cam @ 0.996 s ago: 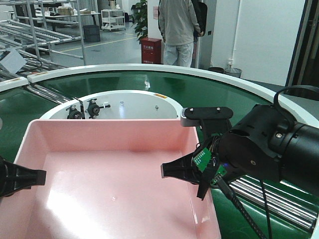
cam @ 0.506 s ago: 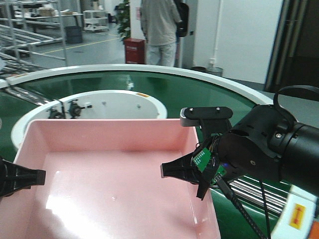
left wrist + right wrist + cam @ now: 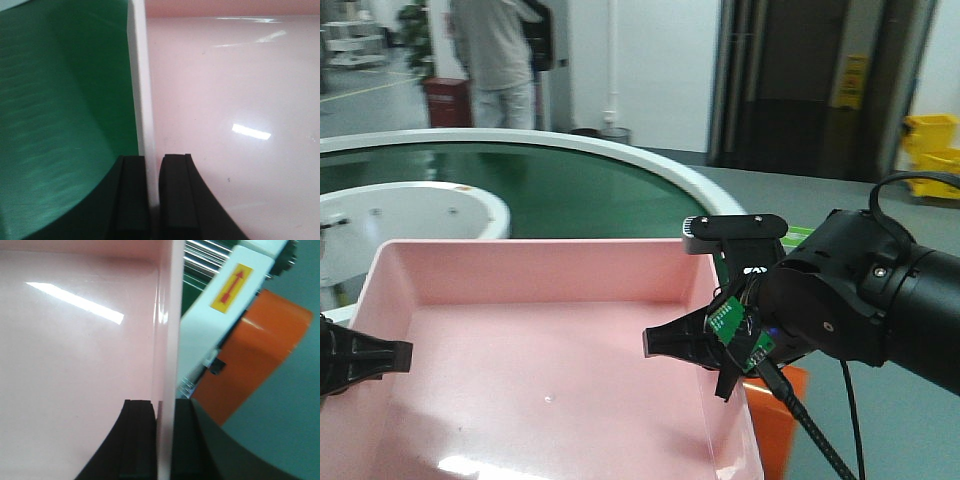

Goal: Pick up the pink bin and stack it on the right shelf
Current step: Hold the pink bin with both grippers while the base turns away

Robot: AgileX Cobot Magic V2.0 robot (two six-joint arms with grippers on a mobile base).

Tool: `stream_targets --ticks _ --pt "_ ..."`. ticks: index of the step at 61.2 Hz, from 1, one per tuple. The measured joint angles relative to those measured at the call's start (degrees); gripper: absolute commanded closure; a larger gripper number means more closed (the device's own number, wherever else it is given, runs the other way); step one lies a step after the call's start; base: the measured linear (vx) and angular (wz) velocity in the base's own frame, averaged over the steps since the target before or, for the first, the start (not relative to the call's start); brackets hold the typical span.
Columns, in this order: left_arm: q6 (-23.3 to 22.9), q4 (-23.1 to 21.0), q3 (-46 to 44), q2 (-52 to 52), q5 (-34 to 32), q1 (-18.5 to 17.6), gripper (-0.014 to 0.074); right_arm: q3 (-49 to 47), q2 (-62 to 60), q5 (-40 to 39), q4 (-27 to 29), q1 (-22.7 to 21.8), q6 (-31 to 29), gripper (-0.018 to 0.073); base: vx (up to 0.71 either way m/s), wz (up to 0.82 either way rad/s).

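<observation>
Pinching tight, that is what your left gripper (image 3: pixel 152 167) is doing. Its two black jaws are closed on the thin left wall of the pink bin (image 3: pixel 550 360), one jaw on each side of the wall.

Yes, and your right gripper (image 3: pixel 164 410) does the same on the other side. Its jaws squeeze the right wall of the bin, one inside and one outside.

So the bin sits between your two grippers, held by both side walls. On the inner side of the jaws you see only the smooth pink floor, shiny with spots of light.

Right. Outside your left jaws, just past the wall, is the green belt (image 3: pixel 60 100).

Outside your right jaws there is a white part (image 3: pixel 252 252) with a yellow sticker (image 3: pixel 231 287) and a red arrow on it. An orange part (image 3: pixel 260 345) sits just beside it.

Farther out, ahead of the jaws, the belt curves around a white round middle (image 3: pixel 420 205). A person (image 3: pixel 495 50) stands beyond it, back turned to you. A yellow cart (image 3: pixel 932 150) stands far off, out past your right gripper.
</observation>
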Motion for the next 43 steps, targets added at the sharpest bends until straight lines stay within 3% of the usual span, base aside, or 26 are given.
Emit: stream_targets --ticks 43 --pt "0.0 -0.4 0.0 0.0 0.0 0.0 0.0586 0.0 0.0 1.1 0.0 0.0 0.0 0.0537 -0.19 -0.60"
